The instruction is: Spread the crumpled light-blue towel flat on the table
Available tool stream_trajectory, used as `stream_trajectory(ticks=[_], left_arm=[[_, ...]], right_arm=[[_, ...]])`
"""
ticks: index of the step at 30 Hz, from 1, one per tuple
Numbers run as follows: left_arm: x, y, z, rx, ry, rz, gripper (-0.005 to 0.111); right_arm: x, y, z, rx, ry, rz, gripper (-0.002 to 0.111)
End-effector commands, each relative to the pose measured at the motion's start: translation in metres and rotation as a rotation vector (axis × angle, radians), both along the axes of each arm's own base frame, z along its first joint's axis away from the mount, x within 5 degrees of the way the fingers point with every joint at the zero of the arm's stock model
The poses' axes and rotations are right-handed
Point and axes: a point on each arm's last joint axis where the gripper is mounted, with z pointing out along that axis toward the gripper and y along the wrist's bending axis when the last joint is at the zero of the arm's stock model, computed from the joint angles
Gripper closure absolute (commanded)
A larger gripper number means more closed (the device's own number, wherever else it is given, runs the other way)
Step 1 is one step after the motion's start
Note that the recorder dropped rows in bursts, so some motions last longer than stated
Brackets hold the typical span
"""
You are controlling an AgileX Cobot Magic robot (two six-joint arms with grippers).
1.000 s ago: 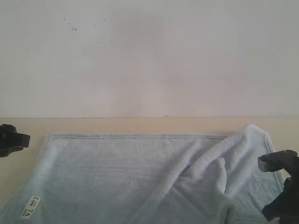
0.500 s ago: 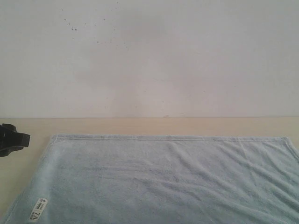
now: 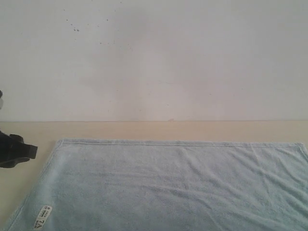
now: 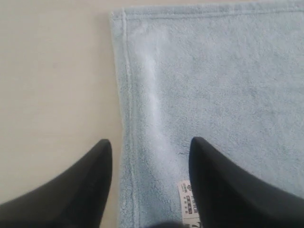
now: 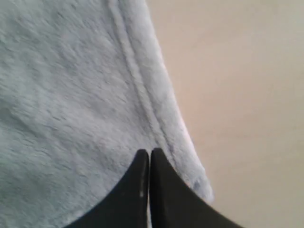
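The light-blue towel (image 3: 173,187) lies flat and smooth on the beige table (image 3: 144,129), its far hem straight and its white label (image 3: 43,216) at the near left corner. My left gripper (image 3: 17,151) sits just off the towel's left edge. In the left wrist view it (image 4: 149,147) is open, straddling the towel's side hem (image 4: 126,95) with nothing between its fingers, and the label (image 4: 186,199) shows by one finger. My right gripper (image 5: 150,153) is shut, fingertips together above the towel (image 5: 71,95) near a corner hem. It is out of the exterior view.
A plain white wall (image 3: 154,57) rises behind the table's far edge. Bare table shows left of the towel (image 4: 52,85) and beyond its right corner (image 5: 247,95). The towel runs off the near edge of the exterior view.
The folded-over right part of the towel has been pulled out flat. The right gripper has left the exterior view. The towel and the left gripper have shifted slightly to the right.
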Motion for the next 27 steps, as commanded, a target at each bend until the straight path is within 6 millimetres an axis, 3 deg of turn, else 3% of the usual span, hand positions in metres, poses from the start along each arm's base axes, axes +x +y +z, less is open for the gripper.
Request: stream_trajectory(ticks=[1,6,10,16,20,24,26,27], left_arm=[[-0.001,-0.02,-0.006,0.018,0.006,-0.091,0.059],[0.004,-0.024,-0.019,0.054,0.034,-0.13,0.059],[0.01,-0.025,-0.044,0.074,0.111,-0.14,0.059],[0.016,-0.024,-0.091,0.13,0.255,-0.178,0.059],[0.015,-0.022,-0.085,0.154,0.244,-0.197,0.059],[0.012,0.001,-0.062,0.158,0.216,-0.099,0.059],[0.009,0.009,-0.056,0.15,0.229,-0.063,0.07],[0.007,0.009,-0.057,0.152,0.246,-0.062,0.087]], right_arm=[[0.013,0.02,0.022,0.005,-0.175,0.139,0.108],[0.027,0.054,0.033,0.035,-0.205,0.276,0.108],[0.032,0.082,0.039,0.041,-0.207,0.392,0.108],[0.033,0.094,0.041,0.046,-0.21,0.435,0.108],[0.033,0.094,0.041,0.045,-0.212,0.434,0.108],[0.033,0.094,0.041,0.047,-0.206,0.435,0.108],[0.033,0.094,0.041,0.047,-0.206,0.435,0.108],[0.033,0.094,0.041,0.047,-0.206,0.435,0.108]])
